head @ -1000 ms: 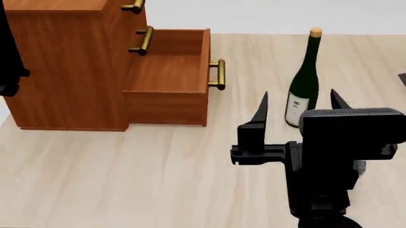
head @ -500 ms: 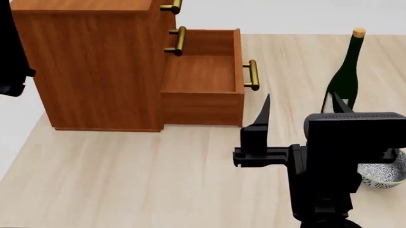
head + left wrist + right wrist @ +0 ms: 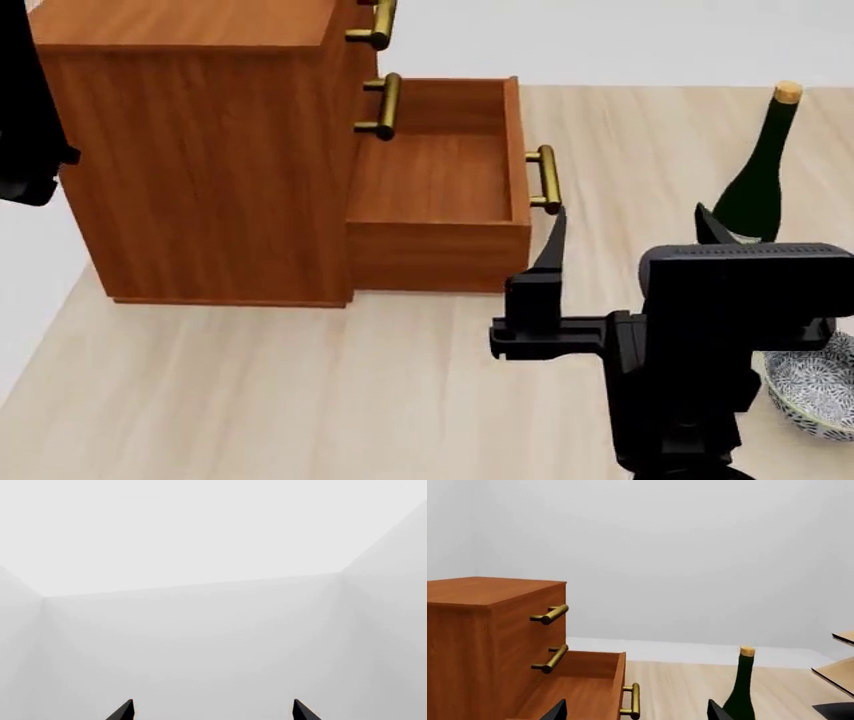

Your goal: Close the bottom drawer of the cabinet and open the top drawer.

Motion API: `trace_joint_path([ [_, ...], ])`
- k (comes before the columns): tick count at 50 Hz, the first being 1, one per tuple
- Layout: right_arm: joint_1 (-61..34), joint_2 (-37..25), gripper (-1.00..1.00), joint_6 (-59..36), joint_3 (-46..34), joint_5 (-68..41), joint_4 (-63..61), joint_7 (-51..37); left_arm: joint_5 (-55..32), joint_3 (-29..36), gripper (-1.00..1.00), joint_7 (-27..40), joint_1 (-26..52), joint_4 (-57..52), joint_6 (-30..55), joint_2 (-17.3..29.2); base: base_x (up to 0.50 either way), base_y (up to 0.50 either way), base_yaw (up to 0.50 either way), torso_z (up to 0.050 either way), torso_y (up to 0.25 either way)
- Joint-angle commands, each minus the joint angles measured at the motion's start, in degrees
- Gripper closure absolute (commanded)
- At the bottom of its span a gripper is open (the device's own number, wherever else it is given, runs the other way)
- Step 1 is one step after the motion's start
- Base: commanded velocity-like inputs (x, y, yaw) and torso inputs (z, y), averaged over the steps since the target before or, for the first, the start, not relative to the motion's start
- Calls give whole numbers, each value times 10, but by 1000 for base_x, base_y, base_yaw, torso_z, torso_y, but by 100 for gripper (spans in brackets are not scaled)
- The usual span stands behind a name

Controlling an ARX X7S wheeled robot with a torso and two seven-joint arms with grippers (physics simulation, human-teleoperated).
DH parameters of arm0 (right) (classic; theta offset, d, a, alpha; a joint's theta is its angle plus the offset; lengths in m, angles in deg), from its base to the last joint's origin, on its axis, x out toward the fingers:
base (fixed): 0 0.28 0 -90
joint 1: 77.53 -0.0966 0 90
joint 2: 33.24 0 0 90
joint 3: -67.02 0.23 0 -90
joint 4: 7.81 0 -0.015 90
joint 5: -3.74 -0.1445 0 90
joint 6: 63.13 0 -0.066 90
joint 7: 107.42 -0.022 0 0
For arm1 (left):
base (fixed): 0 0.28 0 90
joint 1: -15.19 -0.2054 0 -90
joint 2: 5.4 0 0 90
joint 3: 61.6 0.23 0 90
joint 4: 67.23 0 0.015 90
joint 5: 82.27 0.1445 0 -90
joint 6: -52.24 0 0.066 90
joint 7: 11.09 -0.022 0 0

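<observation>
While standing on the tabletop at left with the bottom drawer (image 3: 447,190) gaping from the cabinet (image 3: 200,150), then rightward, lining up the spread, empty right gripper (image 3: 625,235) squarely behind its brass handle (image 3: 543,180), avoiding the bottle (image 3: 754,180).

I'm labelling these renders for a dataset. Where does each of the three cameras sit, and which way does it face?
Head view: on the robot's head, looking down at the cabinet, open bottom drawer, wine bottle and bowl; the right gripper and arm fill the foreground.
Left wrist view: on the left arm, facing bare white walls; only the left gripper tips show.
Right wrist view: on the right arm, facing level toward the cabinet front, its fingertips at the edge.
Shared: head and right wrist both show cabinet, drawer, bottle.
</observation>
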Motion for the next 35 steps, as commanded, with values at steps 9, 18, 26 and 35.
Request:
trace_joint_path([
  [9, 5, -2, -100, -1, 7, -11, -7, -4, -11, -2, -100, 4, 0, -6, 2, 4, 259, 80, 0, 0, 0],
  [18, 7, -4, -100, 0, 10, -16, -8, -6, -14, 1, -100, 4, 0, -6, 1, 4, 260, 80, 0, 0, 0],
  [26, 6, -5, -100, 2, 10, -18, -6, -7, -19, 1, -100, 4, 0, -6, 0, 5, 260, 81, 0, 0, 0],
  [35, 5, -5, -100, 2, 10, -21, -4, -9, -19, 2, -100, 4, 0, -1, -6, 6, 258, 80, 0, 0, 0],
])
